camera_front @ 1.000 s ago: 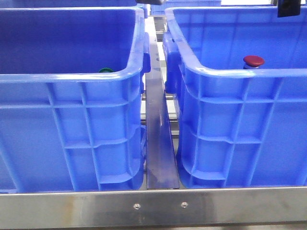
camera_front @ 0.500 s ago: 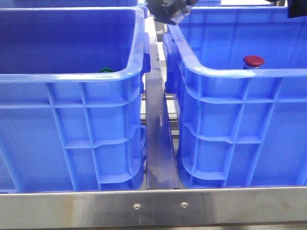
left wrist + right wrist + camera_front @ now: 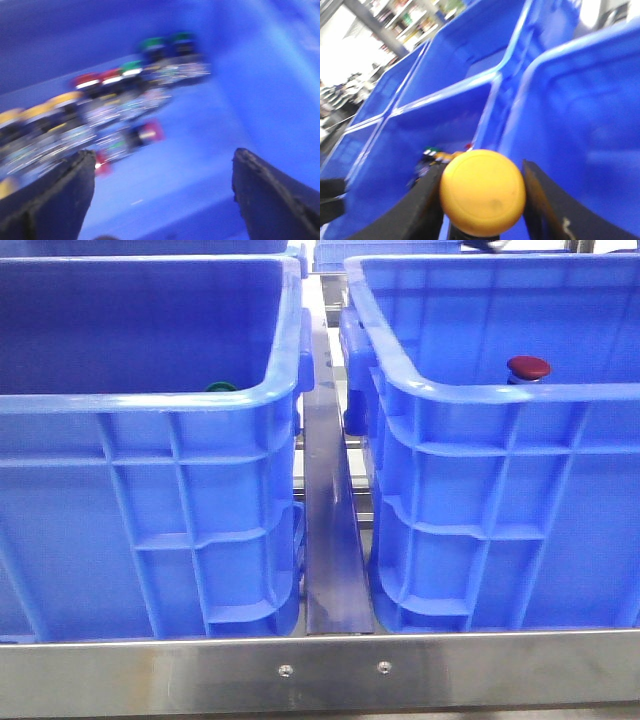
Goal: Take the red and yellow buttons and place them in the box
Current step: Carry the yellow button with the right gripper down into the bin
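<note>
My right gripper [image 3: 483, 200] is shut on the yellow button [image 3: 482, 191]; its round cap fills the space between the fingers, above the blue boxes. A red button [image 3: 528, 367] stands inside the right blue box [image 3: 500, 400], its dark red cap just above the near rim. My left gripper [image 3: 162, 192] is open and empty over the floor of a blue box [image 3: 200, 150]. There, blurred rows of buttons lie: yellow caps [image 3: 30, 114], red caps [image 3: 95, 80], green caps [image 3: 150, 44]. Only a small dark part of a gripper shows at the top edge of the front view.
A green cap [image 3: 221, 387] peeks over the near rim of the left blue box [image 3: 150, 405]. A metal rail [image 3: 330, 540] runs between the two boxes, and a steel bar [image 3: 320, 670] crosses the front. More blue boxes [image 3: 465, 55] stand behind.
A dark gripper that showed at the top centre of the front view half a second ago is no longer there. The red button and the boxes have not moved.
</note>
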